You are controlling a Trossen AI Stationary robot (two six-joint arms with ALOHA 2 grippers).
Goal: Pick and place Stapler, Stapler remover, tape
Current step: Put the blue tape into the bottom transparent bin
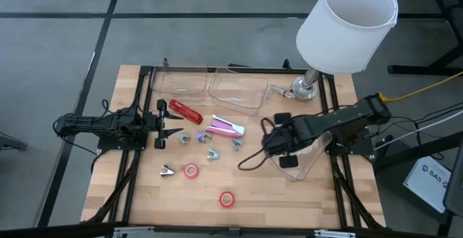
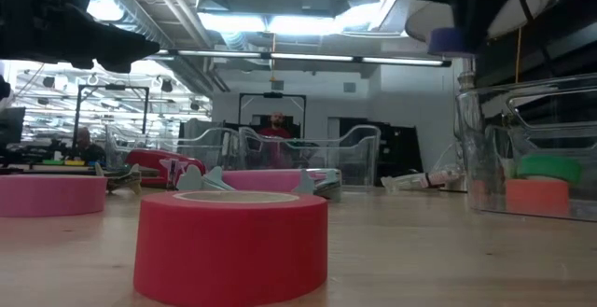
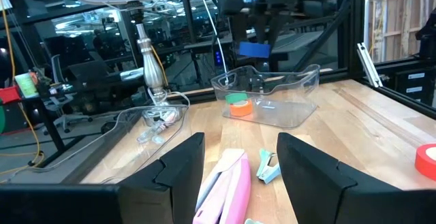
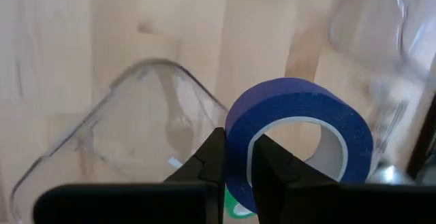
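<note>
My right gripper (image 4: 238,157) is shut on a blue-purple tape roll (image 4: 300,135), held above a clear container (image 1: 309,158) at the table's right. That container holds a green roll (image 2: 548,167) and an orange roll (image 2: 536,196). My left gripper (image 1: 173,129) is open at the table's left and points right at a pink stapler (image 1: 226,127). A red stapler (image 1: 186,111) lies just beyond it. Several silvery claw-shaped staple removers (image 1: 199,135) lie around the pink stapler. A pink roll (image 1: 191,171) and a red roll (image 1: 228,199) lie flat near the front edge. My right gripper pinches the blue-purple roll's wall (image 4: 235,132), one finger (image 4: 272,169) inside the ring and one finger (image 4: 210,163) outside. The fingers come from above, pointing down. The roll is lifted clear and held flat over the clear container, as the low view shows (image 2: 448,38).
Two more clear containers (image 1: 239,90) stand at the far edge, with a white-shaded lamp (image 1: 347,24) on a metal base (image 1: 304,86) at the far right. Black frame rails run along the table's sides. Bare wood shows at the near left and near right.
</note>
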